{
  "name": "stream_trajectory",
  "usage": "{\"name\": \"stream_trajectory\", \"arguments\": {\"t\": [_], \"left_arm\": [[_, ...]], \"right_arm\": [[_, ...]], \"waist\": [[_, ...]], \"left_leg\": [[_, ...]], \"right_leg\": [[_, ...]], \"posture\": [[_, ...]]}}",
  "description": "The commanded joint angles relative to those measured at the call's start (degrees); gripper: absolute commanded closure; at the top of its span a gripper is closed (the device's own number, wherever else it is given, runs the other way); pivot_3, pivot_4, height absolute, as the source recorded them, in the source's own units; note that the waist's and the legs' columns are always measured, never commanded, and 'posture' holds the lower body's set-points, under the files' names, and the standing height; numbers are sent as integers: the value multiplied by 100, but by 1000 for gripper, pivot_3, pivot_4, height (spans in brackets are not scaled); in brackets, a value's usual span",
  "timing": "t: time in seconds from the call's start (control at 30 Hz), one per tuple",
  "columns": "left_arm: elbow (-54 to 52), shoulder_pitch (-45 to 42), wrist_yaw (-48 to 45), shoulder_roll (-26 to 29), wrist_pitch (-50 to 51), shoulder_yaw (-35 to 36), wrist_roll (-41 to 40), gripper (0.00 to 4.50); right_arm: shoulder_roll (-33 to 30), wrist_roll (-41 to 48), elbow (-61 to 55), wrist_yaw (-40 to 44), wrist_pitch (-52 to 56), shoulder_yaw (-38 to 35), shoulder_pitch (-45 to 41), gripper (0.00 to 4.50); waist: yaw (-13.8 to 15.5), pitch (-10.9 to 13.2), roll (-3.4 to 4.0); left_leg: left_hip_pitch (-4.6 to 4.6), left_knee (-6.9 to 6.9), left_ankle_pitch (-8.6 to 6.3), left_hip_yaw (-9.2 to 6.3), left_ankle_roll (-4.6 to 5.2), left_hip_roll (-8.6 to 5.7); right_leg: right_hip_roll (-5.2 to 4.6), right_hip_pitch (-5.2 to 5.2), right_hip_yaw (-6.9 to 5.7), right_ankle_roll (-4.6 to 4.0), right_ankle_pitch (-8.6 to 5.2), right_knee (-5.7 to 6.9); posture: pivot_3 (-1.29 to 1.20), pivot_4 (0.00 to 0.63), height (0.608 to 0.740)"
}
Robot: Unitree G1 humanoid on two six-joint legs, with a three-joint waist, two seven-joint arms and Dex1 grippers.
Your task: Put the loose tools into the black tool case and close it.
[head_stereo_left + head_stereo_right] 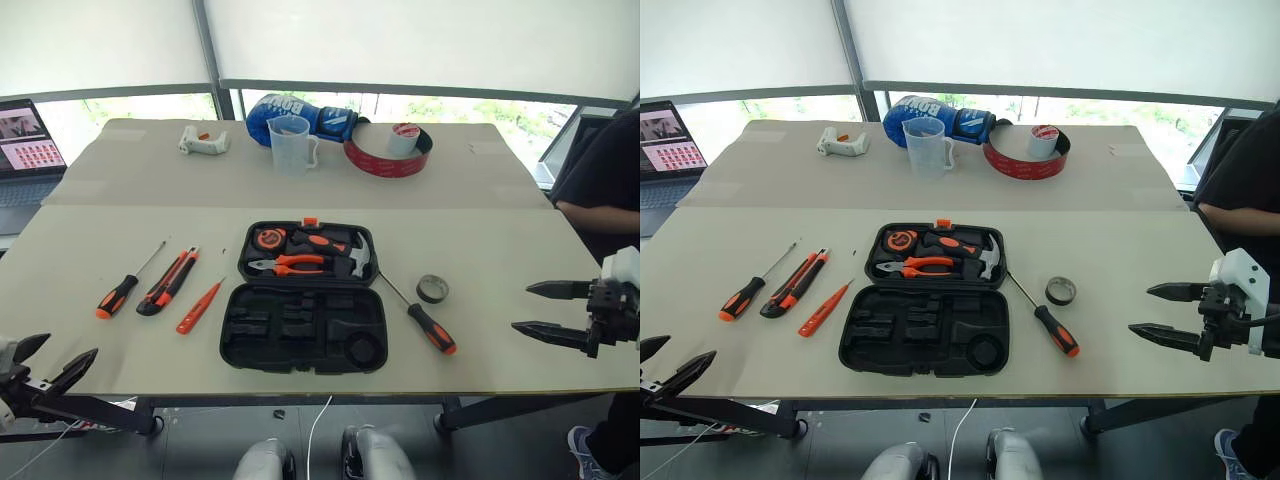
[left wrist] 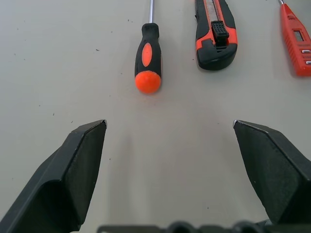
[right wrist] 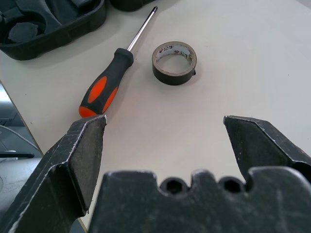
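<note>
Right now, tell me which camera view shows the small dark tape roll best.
The right wrist view: the small dark tape roll lies close ahead of the open right pincer, its pale inner ring visible, beside a screwdriver. Both eye views show it as a little ring to the right of the black tool case.

Black tool case (image 1: 300,335) with orange latch, orange-and-black screwdrivers (image 1: 118,295), dark tape roll (image 1: 432,289), beige table (image 1: 520,250).
</note>
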Motion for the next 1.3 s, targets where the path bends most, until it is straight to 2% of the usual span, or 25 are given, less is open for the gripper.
{"name": "stream_trajectory", "arguments": {"t": [0.03, 0.27, 0.37, 0.5, 0.67, 0.87, 1.0, 1.2, 1.23, 1.3], "left_arm": [[-190, -41, 75, 140, 225, 141, -70, 24], [-128, -971, 210, 635, 1273, -259, -279, 24], [270, -1610, 127, 988, 1431, -793, -95, 24], [1314, -2600, 195, 1320, 1505, -1560, 318, 24], [2345, -3532, -148, 1439, 1492, -2258, 577, 24], [3370, -4251, -347, 1349, 1014, -2888, 1055, 24], [3910, -4532, -430, 1286, 703, -3011, 1210, 1084], [4415, -4961, -653, 1289, 247, -2923, 1163, 3402], [4415, -5125, -754, 1347, 182, -2867, 1095, 3611], [4285, -5364, -1000, 1435, 104, -2815, 977, 3605]], "right_arm": [[-7, 50, -54, -52, -146, -275, -4, 0], [48, 426, -992, -258, 363, -353, -42, 0], [137, 714, -1793, -502, 684, -253, -157, 0], [292, 1235, -2993, -1024, 1281, -34, -479, 0], [367, 1652, -3741, -1405, 1727, 160, -801, 0], [387, 1716, -3935, -1566, 1818, 262, -860, 0], [379, 1673, -3916, -1562, 1779, 249, -808, 0], [386, 1524, -3833, -1593, 1659, 206, -753, 0], [374, 1544, -3823, -1586, 1674, 170, -739, 0], [329, 1587, -3813, -1544, 1717, 109, -687, 0]], "waist": [[0, 0, 0], [37, 5, 9], [48, 5, 11], [13, 7, 15], [-10, 8, 11], [1, 9, 8], [-1, 9, 9], [4, 10, 7], [4, 10, 6], [16, 14, -1]], "left_leg": [[0, 0, 0, 0, 0, 0], [1, 1, 7, 0, -17, 0], [5, 1, 3, -1, -35, 1], [6, 1, 17, -1, -62, 2], [-4, 1, 26, -1, -78, 1], [-25, 17, 27, -2, -43, 1], [-51, 52, 20, -7, -37, 2], [-50, 62, 18, -7, -34, 2], [-52, 67, 19, -7, -34, 2], [-56, 79, 19, -10, -34, 3]], "right_leg": [[0, 0, 0, 0, 0, 0], [0, 1, -1, 3, 2, 9], [1, 2, -2, 3, 2, 17], [4, 0, -4, 3, 2, 22], [0, -3, -7, 1, 4, 12], [-8, -13, -33, -44, 31, 6], [-15, -27, -40, -46, 31, 17], [-20, -23, -43, -35, 26, 20], [-20, -24, -45, -24, 19, 23], [-20, -23, -49, -20, 17, 31]], "posture": [[0, 150, 714], [0, 150, 714], [0, 150, 714], [0, 150, 714], [0, 150, 714], [0, 150, 714], [0, 150, 714], [0, 150, 714], [0, 150, 714], [0, 150, 714]]}}
